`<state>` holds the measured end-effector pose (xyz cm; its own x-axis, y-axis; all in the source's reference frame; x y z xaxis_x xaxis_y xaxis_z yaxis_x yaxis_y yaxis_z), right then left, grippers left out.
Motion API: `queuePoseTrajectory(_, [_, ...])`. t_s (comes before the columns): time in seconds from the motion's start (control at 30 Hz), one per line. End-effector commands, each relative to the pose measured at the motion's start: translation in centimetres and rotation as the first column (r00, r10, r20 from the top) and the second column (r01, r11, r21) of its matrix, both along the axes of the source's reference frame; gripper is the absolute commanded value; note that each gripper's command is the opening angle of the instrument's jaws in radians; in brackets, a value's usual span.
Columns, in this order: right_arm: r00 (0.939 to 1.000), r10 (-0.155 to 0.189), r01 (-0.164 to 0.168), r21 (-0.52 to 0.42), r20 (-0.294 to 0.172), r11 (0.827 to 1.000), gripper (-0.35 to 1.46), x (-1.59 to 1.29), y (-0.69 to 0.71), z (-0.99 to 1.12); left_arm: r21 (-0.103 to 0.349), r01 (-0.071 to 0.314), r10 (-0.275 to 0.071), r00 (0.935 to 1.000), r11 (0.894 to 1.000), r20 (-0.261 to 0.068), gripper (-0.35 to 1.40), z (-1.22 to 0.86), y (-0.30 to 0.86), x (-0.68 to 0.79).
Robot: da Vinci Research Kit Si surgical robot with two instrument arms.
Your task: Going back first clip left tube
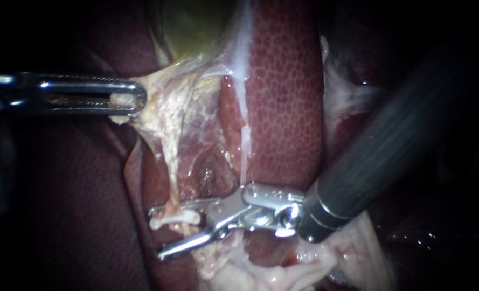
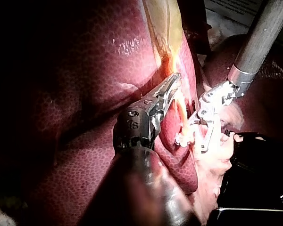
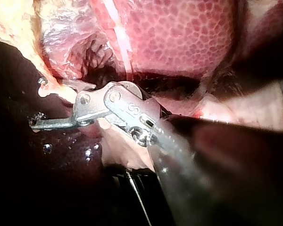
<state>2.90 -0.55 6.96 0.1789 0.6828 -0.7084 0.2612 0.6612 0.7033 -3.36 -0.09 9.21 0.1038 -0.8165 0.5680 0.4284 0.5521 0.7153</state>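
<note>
My left instrument (image 1: 137,97) comes in level from the left, its jaws shut on pale tissue just below the greenish gallbladder (image 1: 191,27). From that tissue a thin pale tube (image 1: 170,172) runs down. A whitish bar (image 1: 174,218), which looks like a clip, lies across its lower end. My right instrument (image 1: 155,231) stands open around that spot, the upper jaw just above the bar and the lower jaw well below it. The left wrist view shows both instruments (image 2: 172,84) (image 2: 195,139). In the right wrist view the open jaws (image 3: 45,103) flank the bar (image 3: 49,92).
The mottled red liver (image 1: 287,97) rises right of the dissected bed. The right instrument's dark shaft (image 1: 390,145) crosses the right side. Loose pale fatty tissue (image 1: 282,275) lies below its wrist. A black object (image 2: 259,165) sits beyond the tissue in the left wrist view.
</note>
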Motion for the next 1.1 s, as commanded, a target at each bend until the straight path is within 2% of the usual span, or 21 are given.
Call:
queuePoseTrajectory(0.03, [1.0000, 0.003, -0.003, 0.000, 0.001, 1.000, 0.60, -0.02, 0.03, 0.00, 0.000, 0.000, 0.000, 1.0000, 1.000, 0.000, -0.35, 0.00, 0.00, 0.00])
queuePoseTrajectory(0.43, [0.9998, 0.020, -0.020, -0.036, -0.005, 0.999, 0.60, -0.31, 0.26, -0.11, 0.000, -0.001, 0.001, 1.0000, 1.000, 0.000, -0.35, 0.00, 0.00, 0.02])
queuePoseTrajectory(0.63, [0.9998, 0.020, -0.020, -0.038, -0.007, 0.999, 0.60, -0.45, 0.30, -0.15, 0.000, -0.001, 0.001, 1.0000, 1.000, 0.000, -0.35, 0.00, 0.00, 0.02])
queuePoseTrajectory(0.8, [0.9998, 0.016, -0.017, -0.049, -0.015, 0.999, 0.60, -0.68, 0.35, -0.21, 0.000, -0.002, 0.002, 1.0000, 1.000, 0.001, -0.35, 0.00, 0.00, 0.04])
queuePoseTrajectory(0.97, [0.9991, 0.042, -0.043, -0.074, -0.009, 0.996, 0.60, -1.05, 0.56, -0.41, 0.000, -0.002, 0.002, 1.0000, 1.000, 0.001, -0.35, 0.00, 0.00, 0.04])
queuePoseTrajectory(1.1, [0.9984, 0.052, -0.049, -0.102, 0.022, 0.994, 0.60, -1.38, 0.75, -0.58, 0.000, -0.002, 0.002, 1.0000, 1.000, 0.001, -0.35, 0.01, 0.00, 0.04])
